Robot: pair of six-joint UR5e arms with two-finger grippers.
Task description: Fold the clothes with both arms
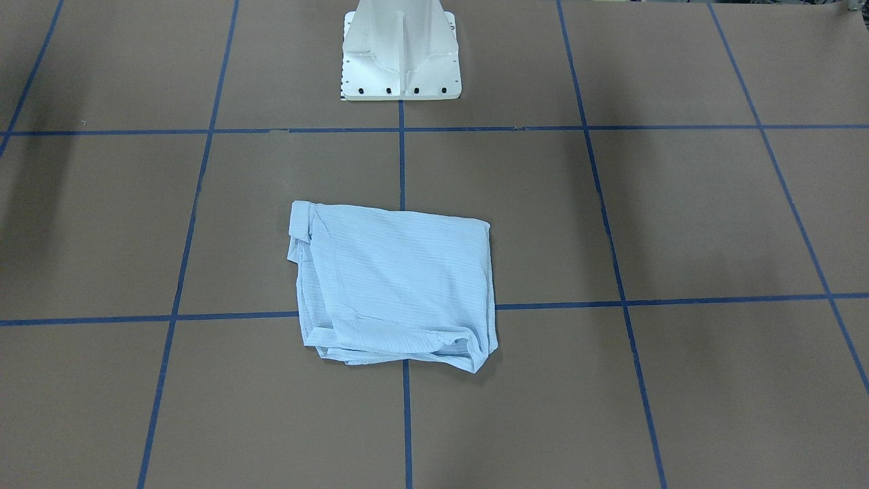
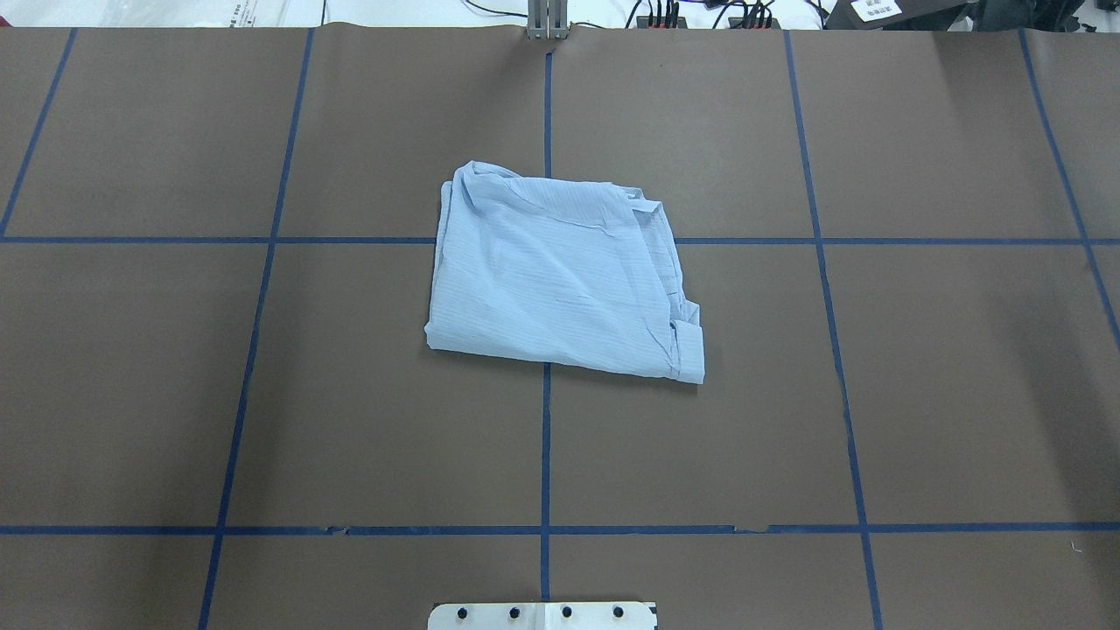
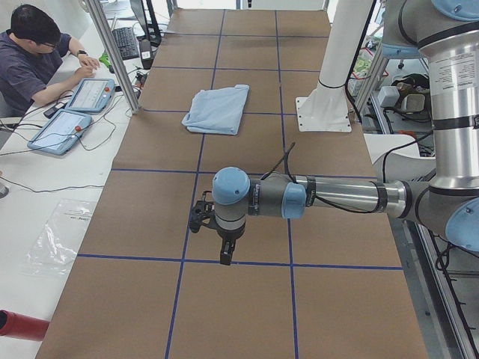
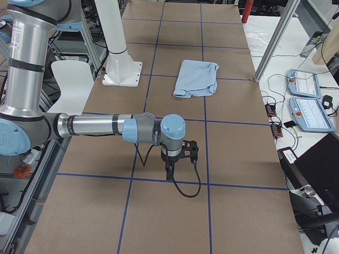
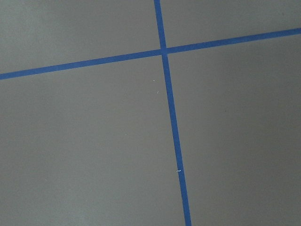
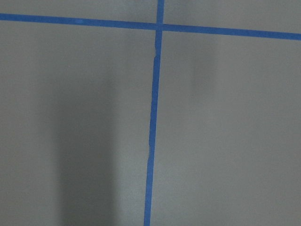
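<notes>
A white label on the upright tube of the silver-grey left arm is carrying print too small to read. The thin light-blue, finely striped shirt is lying folded into a rough rectangle near the middle of the brown worktop. It is covering a crossing of blue tape lines, out in front of the white pedestal base. A person is sitting beside the worktop at two tablet-like pendants. The left arm and the silver-grey right arm are reaching over bare worktop, each well apart from the shirt. Their jaws are pointing downward; how far open cannot be told.
</notes>
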